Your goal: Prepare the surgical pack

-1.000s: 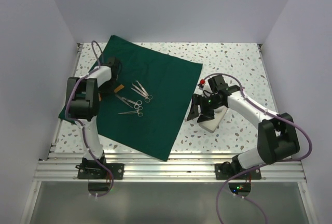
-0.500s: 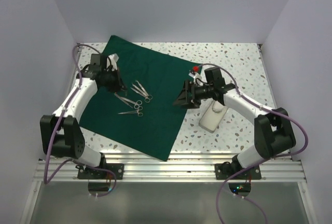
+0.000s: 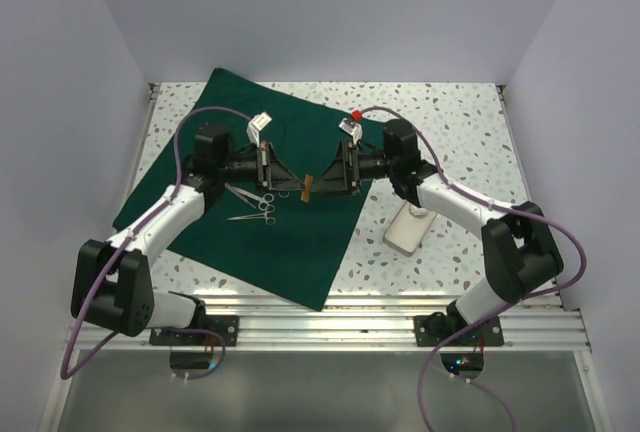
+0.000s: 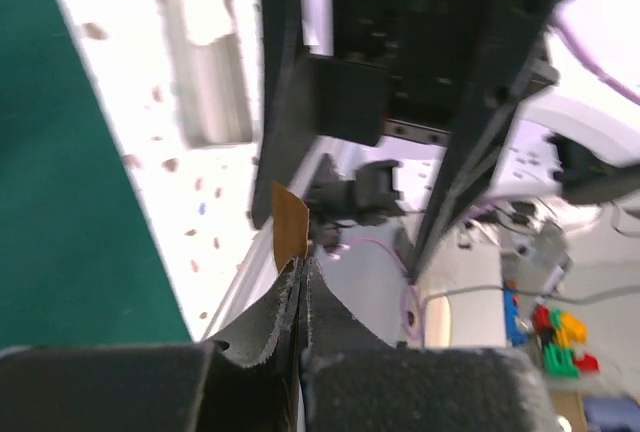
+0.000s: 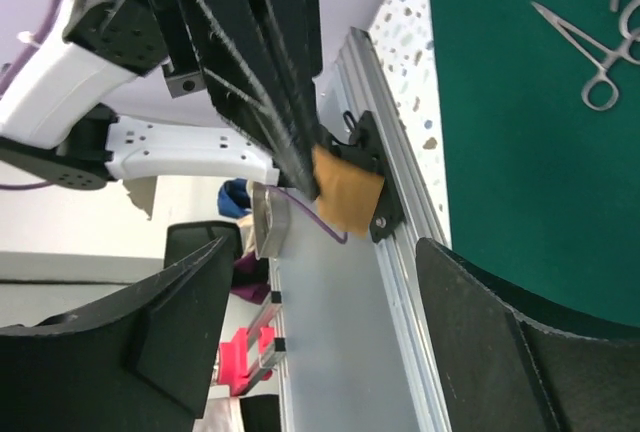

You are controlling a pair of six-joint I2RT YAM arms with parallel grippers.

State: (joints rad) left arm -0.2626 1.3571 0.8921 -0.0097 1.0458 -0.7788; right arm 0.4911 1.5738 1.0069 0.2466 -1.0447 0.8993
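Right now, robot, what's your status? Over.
Left gripper shut on small brown tab, over green drape. Right gripper open, facing the tab. Scissors and forceps on drape, steel tray beside it. Nothing blocking.

You've got no readable txt, labels, brand marks or nos. in the top, L-wrist or R-wrist views. The brown tab (image 4: 291, 222) pinched in the left gripper (image 4: 300, 266) shows you a plain face, no print that can be made out.
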